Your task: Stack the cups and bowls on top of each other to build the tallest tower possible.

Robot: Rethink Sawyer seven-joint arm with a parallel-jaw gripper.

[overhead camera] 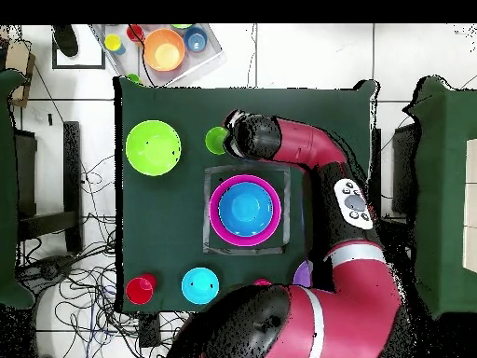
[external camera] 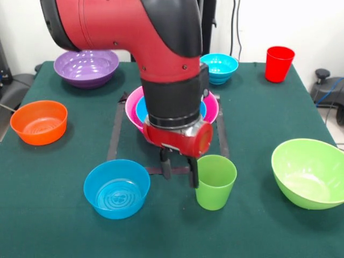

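Observation:
My gripper (external camera: 180, 173) hangs open just above the table, in front of the tower's base. That base is a large pink bowl (external camera: 132, 110) with a blue bowl (external camera: 141, 111) nested in it. The left finger stands just beside the right wall of the upright light green cup (external camera: 216, 181), and nothing is between the fingers. A loose blue bowl (external camera: 116, 188) sits to the gripper's right. Overhead, the wrist (overhead camera: 252, 136) covers the gripper next to the green cup (overhead camera: 215, 140), beyond the pink bowl (overhead camera: 216, 210).
On the green cloth stand an orange bowl (external camera: 39, 122), a purple bowl (external camera: 86, 67), another blue bowl (external camera: 219, 67), a red cup (external camera: 279, 63) and a large lime green bowl (external camera: 309, 172). A black taped square (external camera: 114, 134) frames the pink bowl. A clear tray (overhead camera: 163, 48) of toys lies off the table.

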